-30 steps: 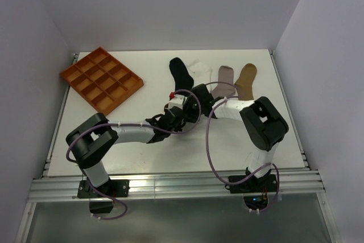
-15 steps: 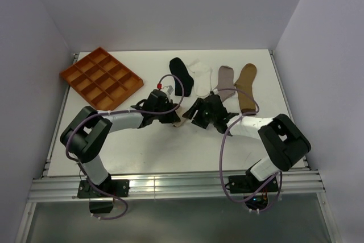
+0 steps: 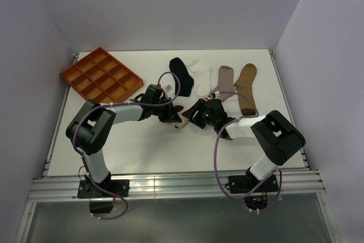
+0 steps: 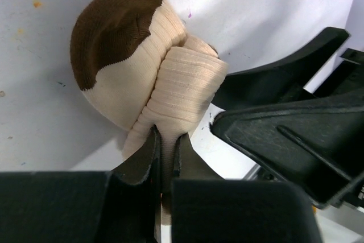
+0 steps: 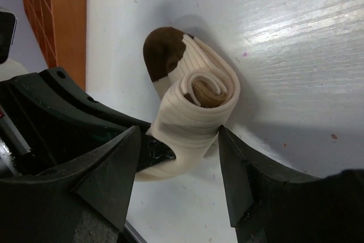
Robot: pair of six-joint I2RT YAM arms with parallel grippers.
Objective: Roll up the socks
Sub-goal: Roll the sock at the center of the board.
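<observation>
Arms reach inward, left tool (image 4: 166, 140) pinching cream sock (image 4: 170, 83), right tool (image 5: 179, 140) spread wide around its roll.

A ribbed cream sock (image 4: 170, 83) with a dark brown toe sits on the white counter (image 4: 34, 123), flanked by the matte black left claw (image 4: 166, 146) and right claw (image 5: 177, 157). In the far row, left to right, lie a plain black sock (image 3: 181, 75), a plain white sock (image 3: 202, 79), a grey-taupe sock (image 3: 226, 79) and a tan sock (image 3: 247, 86). At far left, the compartment tray (image 3: 101, 79) is orange; the arm cables (image 3: 213, 152) are purple.
</observation>
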